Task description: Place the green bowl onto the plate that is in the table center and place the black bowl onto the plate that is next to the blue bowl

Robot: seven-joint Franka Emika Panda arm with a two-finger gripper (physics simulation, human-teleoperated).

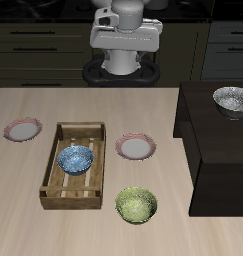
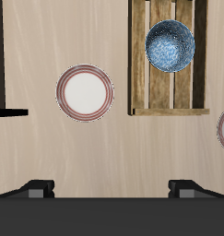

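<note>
The green bowl (image 1: 136,205) sits on the worktop (image 1: 193,235) near its front edge, beside a wooden crate (image 1: 55,189) holding the blue bowl (image 1: 75,159). The centre plate (image 1: 135,147) lies just behind it. Another plate (image 1: 22,129) lies beyond the crate. The black bowl (image 1: 231,100) rests on a dark cabinet (image 1: 218,150). The claw (image 2: 110,189) hangs high with its fingers (image 2: 36,189) wide apart, holding nothing.

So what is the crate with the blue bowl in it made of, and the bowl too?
The slatted brown crate looks like unpainted wood: you can see grain lines and gaps between its boards. The speckled blue bowl inside it looks like glazed ceramic, since it is smooth and a bit shiny with a mottled pattern. This is a simulator's render, so both are best guesses.
</note>
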